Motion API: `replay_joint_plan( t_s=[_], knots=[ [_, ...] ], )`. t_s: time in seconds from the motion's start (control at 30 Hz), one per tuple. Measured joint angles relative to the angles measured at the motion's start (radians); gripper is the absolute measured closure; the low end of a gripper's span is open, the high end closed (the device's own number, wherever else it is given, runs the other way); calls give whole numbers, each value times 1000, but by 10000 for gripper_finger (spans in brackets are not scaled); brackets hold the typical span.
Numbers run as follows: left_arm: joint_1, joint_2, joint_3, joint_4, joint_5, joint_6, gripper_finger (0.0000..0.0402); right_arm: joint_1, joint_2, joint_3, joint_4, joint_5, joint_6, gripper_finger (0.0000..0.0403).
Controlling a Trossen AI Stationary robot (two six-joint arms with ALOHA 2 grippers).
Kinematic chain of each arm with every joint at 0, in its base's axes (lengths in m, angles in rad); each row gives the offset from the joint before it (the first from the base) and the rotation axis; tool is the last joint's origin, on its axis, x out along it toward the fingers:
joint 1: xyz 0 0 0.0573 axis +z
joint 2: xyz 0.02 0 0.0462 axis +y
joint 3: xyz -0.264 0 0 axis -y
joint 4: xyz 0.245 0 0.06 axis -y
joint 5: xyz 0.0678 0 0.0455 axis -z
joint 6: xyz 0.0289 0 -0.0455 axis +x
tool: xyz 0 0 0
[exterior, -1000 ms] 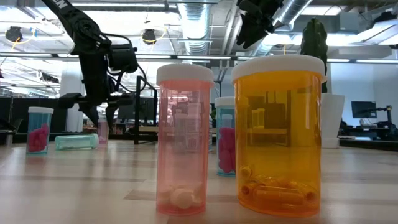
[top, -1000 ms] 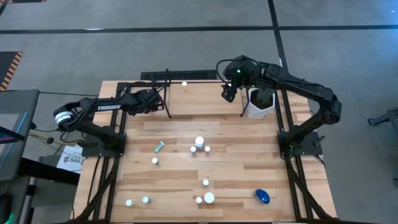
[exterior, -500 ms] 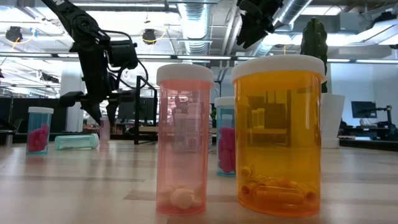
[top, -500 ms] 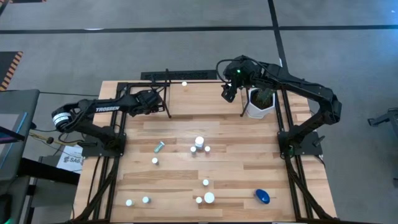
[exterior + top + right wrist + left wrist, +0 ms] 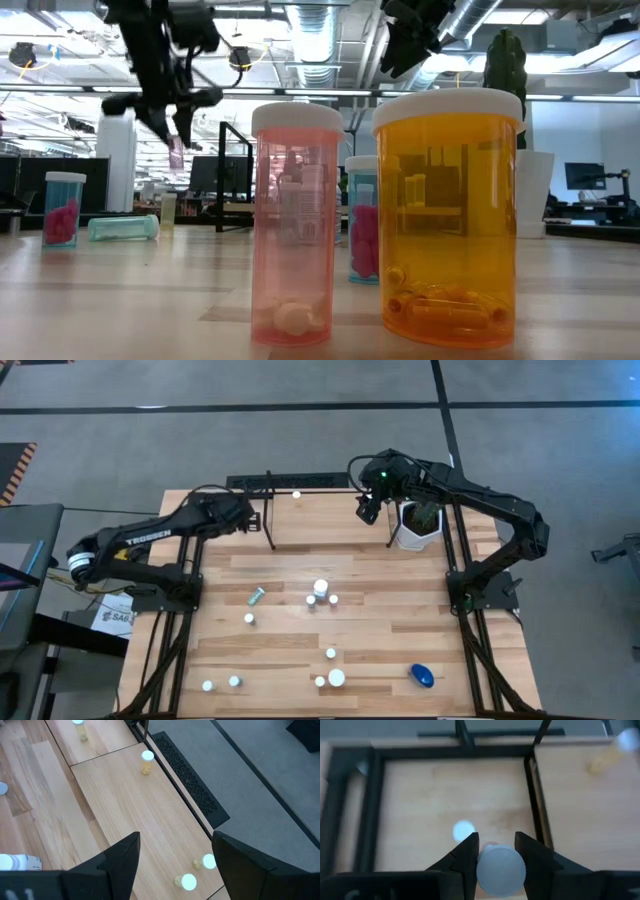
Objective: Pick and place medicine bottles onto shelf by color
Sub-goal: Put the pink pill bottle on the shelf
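Hanging above the counter just left of the shelf (image 5: 262,510), a white-capped bottle (image 5: 500,869) was clamped in the left gripper (image 5: 495,851) jaws; the right gripper (image 5: 366,508) was held released beside the plant pot (image 5: 419,526).

You cannot see the body of the small white-capped bottle (image 5: 500,868) in the left wrist view; its cap hides everything below, and the dark fingers (image 5: 466,854) run off the picture's edge. From above, the left gripper (image 5: 243,516) covers that bottle entirely. In the low view, the black left arm (image 5: 150,45) is cut off at the top, and the pale pink bottle (image 5: 176,152) it carries is blurred.
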Motion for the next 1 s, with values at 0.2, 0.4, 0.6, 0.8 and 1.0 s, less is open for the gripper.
replay_joint_plan(
  t_s=[0.2, 0.4, 0.6, 0.8, 1.0],
  knots=[
    [-43, 3, 151, -108, -109, 50, 297, 0, 0, 0, 0, 0, 0, 133],
    [-71, 19, 249, -84, -124, 134, 297, 0, 0, 0, 0, 0, 0, 133],
    [-101, 114, 328, -73, -121, 182, 297, 0, 0, 0, 0, 0, 0, 133],
    [-113, 264, 447, -70, -85, 280, 297, 0, 0, 0, 0, 0, 0, 133],
    [-112, 424, 545, -61, -39, 370, 293, 0, 0, 0, 0, 0, 0, 133]
  ],
)
